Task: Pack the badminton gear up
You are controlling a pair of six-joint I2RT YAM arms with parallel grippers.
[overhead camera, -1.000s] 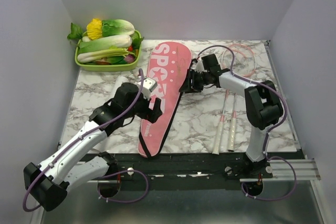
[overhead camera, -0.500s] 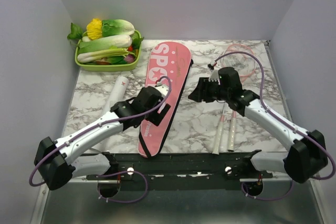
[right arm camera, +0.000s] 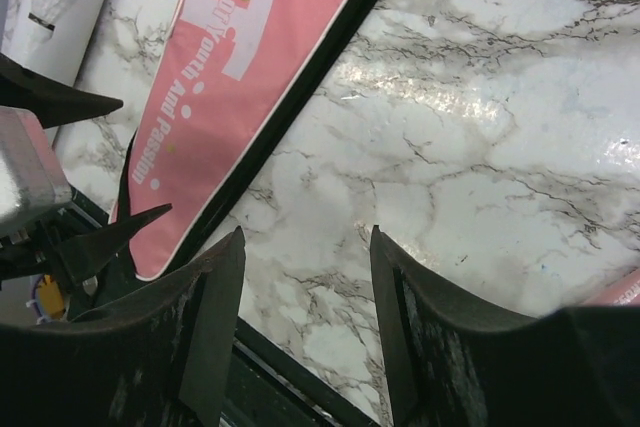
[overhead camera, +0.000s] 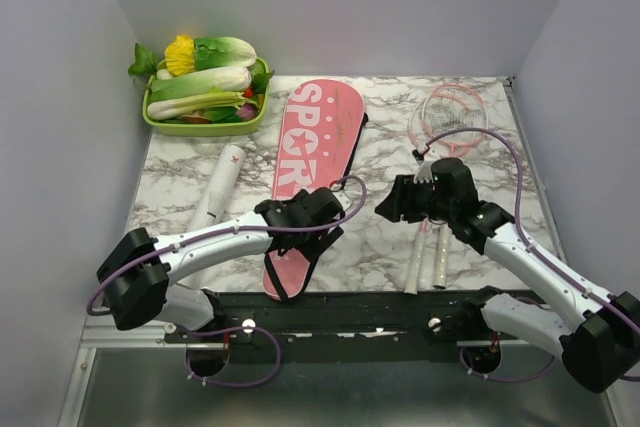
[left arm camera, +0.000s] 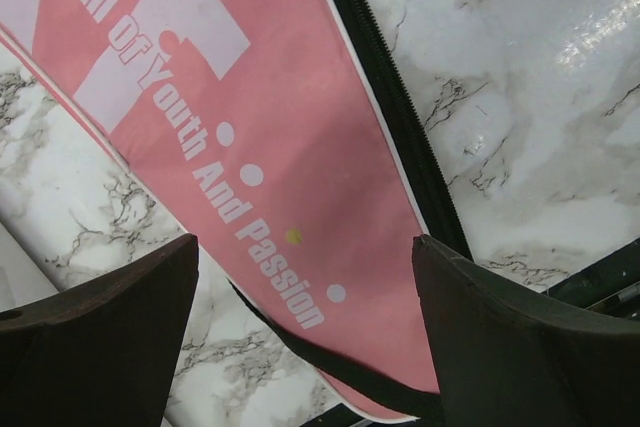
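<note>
Left jaws slid down the pink cover (left arm camera: pixel 330 197), wide apart (empty); right jaws apart too

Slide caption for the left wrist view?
Left arm's fingers spread open above the narrow end of the pink racket cover lying on the marble table.

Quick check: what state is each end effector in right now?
Left end effector: open, empty, over the pink cover.
Right end effector: open, empty, over the marble table.
</note>
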